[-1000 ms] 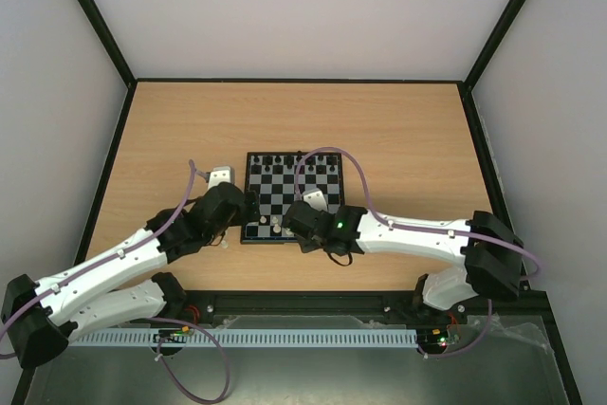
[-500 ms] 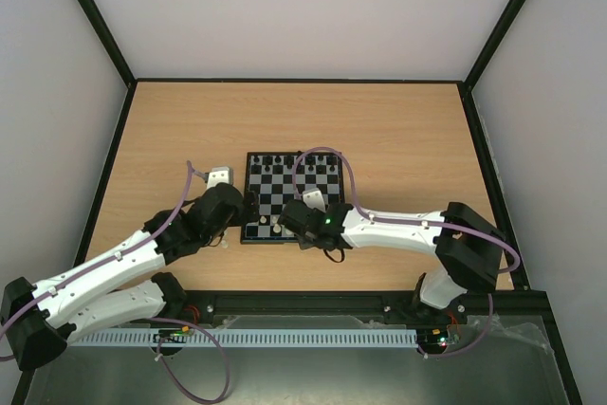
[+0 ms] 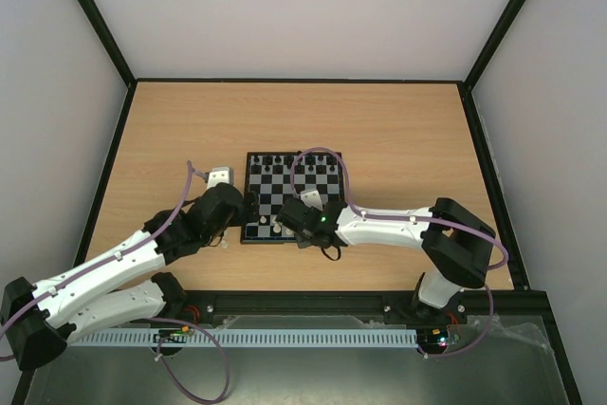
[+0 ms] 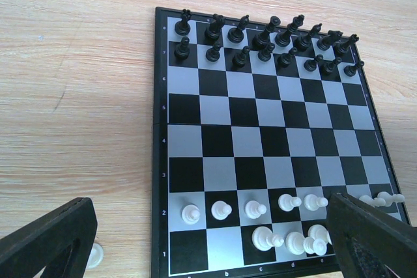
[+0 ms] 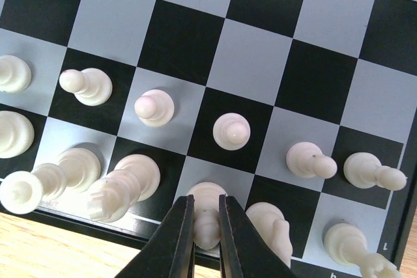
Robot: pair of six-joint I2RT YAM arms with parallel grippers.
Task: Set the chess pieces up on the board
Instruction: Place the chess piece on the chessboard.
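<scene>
Whitish waxy-looking plastic chess pieces [image 5: 231,130], smooth satin board [image 5: 254,60], matt wood-grain table [image 4: 78,96].

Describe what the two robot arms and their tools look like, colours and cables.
The left arm and right arm both have white shell links with black joint housings. A thin purple cable loops along each. A small green light glows near the right wrist. The left tool and right tool each have two black, tapered fingers.

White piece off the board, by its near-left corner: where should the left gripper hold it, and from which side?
Probably the white piece by its top, from straight above: it sits alone on bare wood, apart from the board rim, leaving finger room.
</scene>
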